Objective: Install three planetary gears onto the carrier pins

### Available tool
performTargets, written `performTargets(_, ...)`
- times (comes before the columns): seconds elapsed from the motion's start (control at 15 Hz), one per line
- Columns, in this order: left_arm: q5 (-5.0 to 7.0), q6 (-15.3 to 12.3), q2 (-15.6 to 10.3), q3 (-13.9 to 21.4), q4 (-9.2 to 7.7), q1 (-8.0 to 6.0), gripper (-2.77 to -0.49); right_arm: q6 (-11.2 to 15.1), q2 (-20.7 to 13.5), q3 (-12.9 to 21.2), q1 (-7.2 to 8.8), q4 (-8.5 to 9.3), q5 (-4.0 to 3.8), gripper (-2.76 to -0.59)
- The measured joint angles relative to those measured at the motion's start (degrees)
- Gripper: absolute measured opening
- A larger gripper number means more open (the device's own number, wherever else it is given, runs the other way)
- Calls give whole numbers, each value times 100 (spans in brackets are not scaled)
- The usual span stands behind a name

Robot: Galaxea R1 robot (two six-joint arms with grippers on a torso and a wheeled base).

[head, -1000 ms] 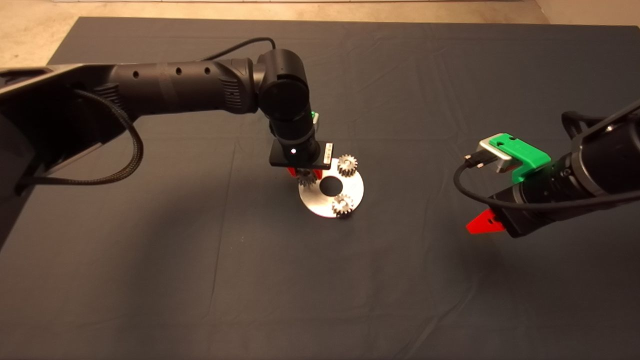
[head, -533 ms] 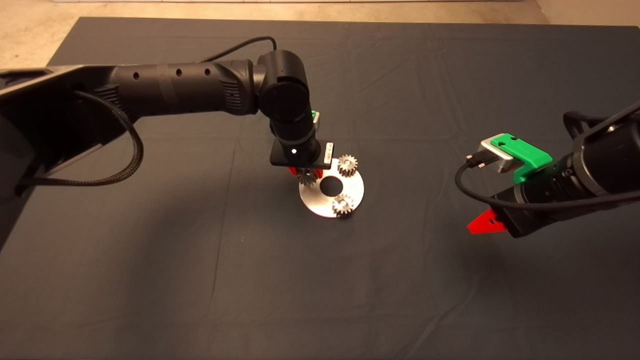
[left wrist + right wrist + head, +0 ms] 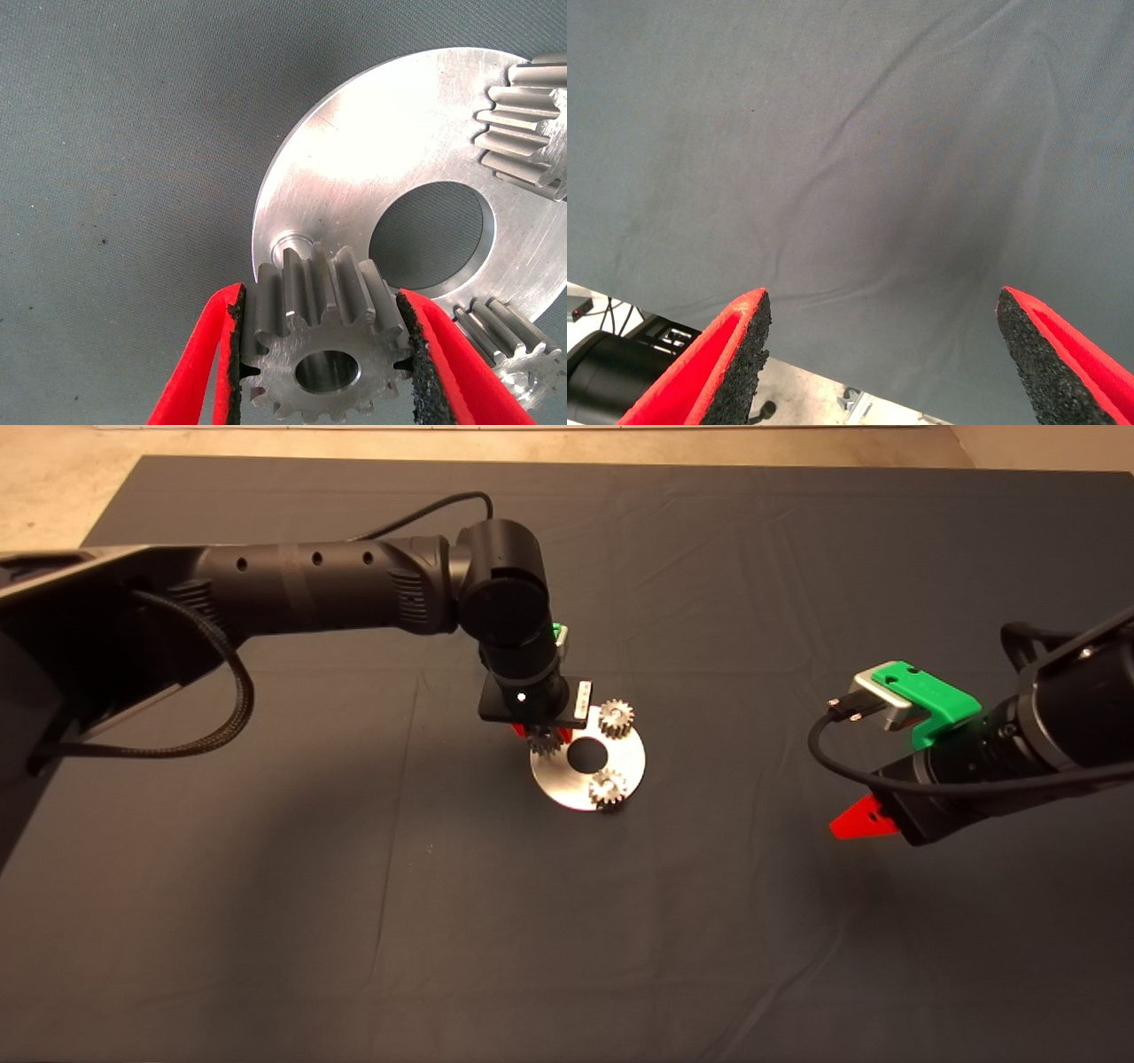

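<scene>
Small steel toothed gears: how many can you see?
3. Two sit on the round silver plate, at its far edge and near edge; the left gripper holds the third over a bare pin.

Your head camera hangs high over the dark grey cloth mat (image 3: 354, 921) and looks down, taking in nearly the whole of it with both black arms entering from the sides. Your left wrist camera sits very close above the flat round silver plate with a large centre hole (image 3: 390, 133), looking down along its red fingers (image 3: 199, 372); that plate (image 3: 620, 757) is what it shares with the head view. Your right wrist camera faces bare mat (image 3: 850, 133) from further off, with floor showing beyond the mat's edge.
</scene>
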Motion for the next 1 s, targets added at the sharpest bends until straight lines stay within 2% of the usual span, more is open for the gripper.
performTargets(0.47,25,2,5,0,0,0,-230,0,0,0,0,0,0,-147)
performTargets(0.67,152,0,35,0,-5,2,-230,0,1,0,0,1,0,-147)
performTargets(1.0,226,2,49,-16,-16,2,-230,0,1,0,0,1,0,-147)
